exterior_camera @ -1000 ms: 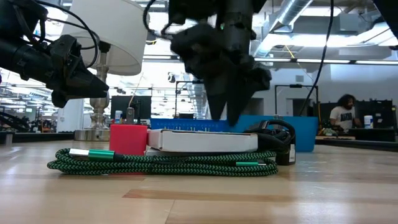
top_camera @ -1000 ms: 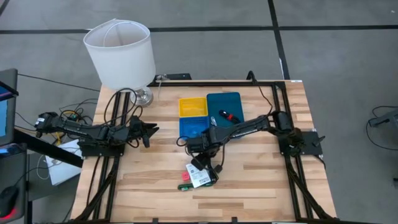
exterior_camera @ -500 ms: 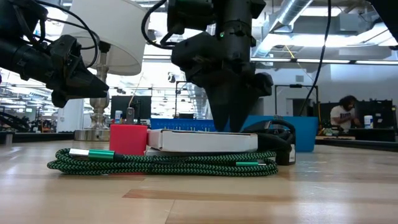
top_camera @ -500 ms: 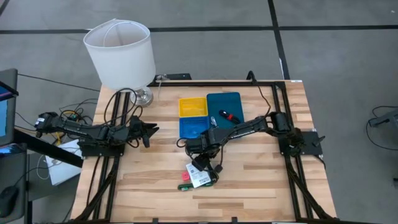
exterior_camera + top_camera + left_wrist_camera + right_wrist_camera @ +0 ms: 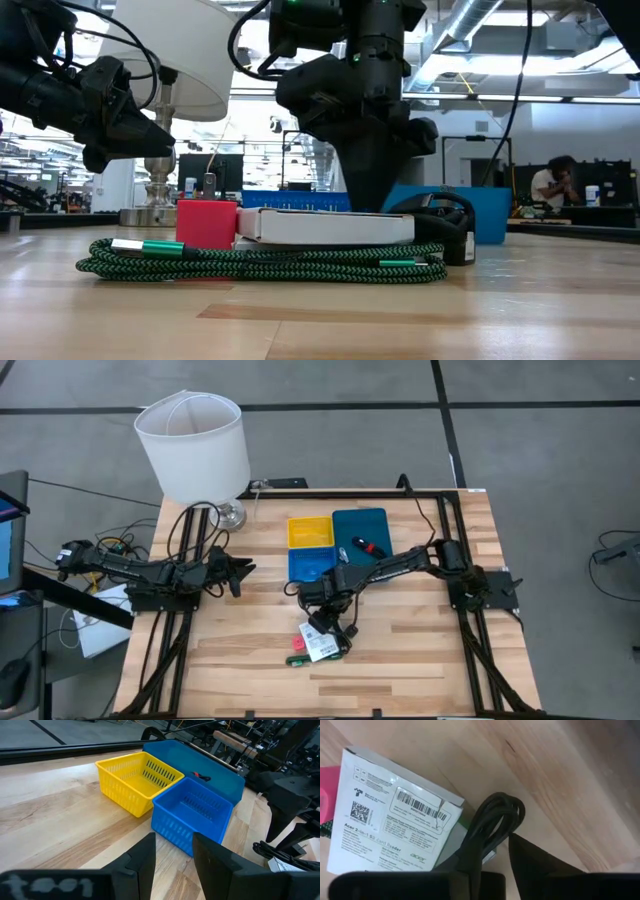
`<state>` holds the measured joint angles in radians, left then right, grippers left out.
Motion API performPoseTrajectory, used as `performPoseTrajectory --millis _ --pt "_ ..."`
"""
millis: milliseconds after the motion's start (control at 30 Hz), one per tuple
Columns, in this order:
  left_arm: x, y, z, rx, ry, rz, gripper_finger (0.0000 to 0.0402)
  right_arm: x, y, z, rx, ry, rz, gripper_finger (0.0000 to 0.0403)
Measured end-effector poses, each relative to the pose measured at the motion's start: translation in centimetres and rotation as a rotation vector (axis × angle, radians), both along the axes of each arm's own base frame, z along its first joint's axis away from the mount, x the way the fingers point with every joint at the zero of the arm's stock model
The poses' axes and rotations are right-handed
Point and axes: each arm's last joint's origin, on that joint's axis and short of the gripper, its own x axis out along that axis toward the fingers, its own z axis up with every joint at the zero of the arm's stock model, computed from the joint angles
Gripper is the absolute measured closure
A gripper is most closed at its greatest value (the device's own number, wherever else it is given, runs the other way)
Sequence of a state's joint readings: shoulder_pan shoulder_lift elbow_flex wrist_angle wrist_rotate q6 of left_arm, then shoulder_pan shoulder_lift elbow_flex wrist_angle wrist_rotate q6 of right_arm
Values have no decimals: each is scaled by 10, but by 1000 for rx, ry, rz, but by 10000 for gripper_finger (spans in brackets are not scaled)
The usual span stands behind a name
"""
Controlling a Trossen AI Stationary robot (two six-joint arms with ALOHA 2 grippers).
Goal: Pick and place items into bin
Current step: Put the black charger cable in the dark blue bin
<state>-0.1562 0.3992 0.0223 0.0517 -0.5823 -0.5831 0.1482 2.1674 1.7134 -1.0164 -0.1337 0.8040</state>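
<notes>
Right gripper (image 5: pixel 368 195) lowered onto the item pile near table centre, fingers parted, one finger (image 5: pixel 540 862) beside a looped black cable (image 5: pixel 490 827), nothing clamped. White printed cardboard box (image 5: pixel 320 641) atop a coiled green braided cable (image 5: pixel 260 261), red block (image 5: pixel 206 223) left. Yellow, blue and teal plastic bins (image 5: pixel 192 810) just beyond. Left gripper (image 5: pixel 243 571) idle at left, fingers slightly parted, empty.

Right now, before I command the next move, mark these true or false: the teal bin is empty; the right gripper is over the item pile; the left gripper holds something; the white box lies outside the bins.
1. The teal bin is empty. False: a red and black item lies in it.
2. The right gripper is over the item pile. True.
3. The left gripper holds something. False: its fingers are open and empty.
4. The white box lies outside the bins. True.
</notes>
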Motion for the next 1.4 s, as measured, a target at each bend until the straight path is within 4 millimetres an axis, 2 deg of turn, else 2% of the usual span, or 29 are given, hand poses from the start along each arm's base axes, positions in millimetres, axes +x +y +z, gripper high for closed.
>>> performPoseTrajectory --millis 400,767,1133,1400 --pt "0 0 0 0 0 0 286 0 0 0 -4 0 0 399" --pt "0 0 0 0 0 0 286 0 1 0 -1 0 2 391" --pt "0 0 0 0 0 0 286 0 1 0 6 1 3 324" --pt "0 0 0 0 0 0 286 0 1 0 -5 -2 3 315"
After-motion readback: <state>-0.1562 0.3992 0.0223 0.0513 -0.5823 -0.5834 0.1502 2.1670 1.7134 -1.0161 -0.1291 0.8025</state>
